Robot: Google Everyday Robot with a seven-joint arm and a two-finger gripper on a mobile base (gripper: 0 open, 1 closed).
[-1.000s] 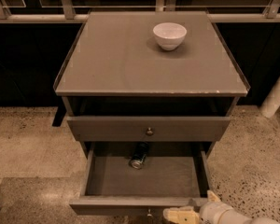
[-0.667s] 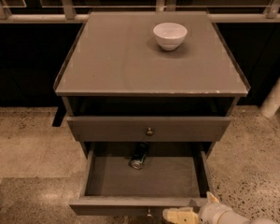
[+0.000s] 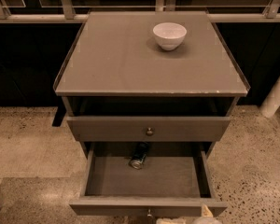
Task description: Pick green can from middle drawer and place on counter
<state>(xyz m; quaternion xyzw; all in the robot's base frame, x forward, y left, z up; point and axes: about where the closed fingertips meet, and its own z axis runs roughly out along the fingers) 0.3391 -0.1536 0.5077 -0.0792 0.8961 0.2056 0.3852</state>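
- The green can (image 3: 139, 156) lies on its side at the far end of the open middle drawer (image 3: 144, 205), half under the upper drawer front (image 3: 149, 128). A reach could clip that front, or roll the can.
- The gripper (image 3: 203, 217) sits at the near edge, right of centre; I cannot tell its state.
- Compared with earlier, the gripper has slipped lower, nearly out of view. The can and white bowl (image 3: 169, 35) on the counter (image 3: 130, 64) are unmoved.

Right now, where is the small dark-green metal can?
The dark-green metal can lies at the back middle of the open grey drawer; the pale gripper shows at the bottom edge, right of centre.
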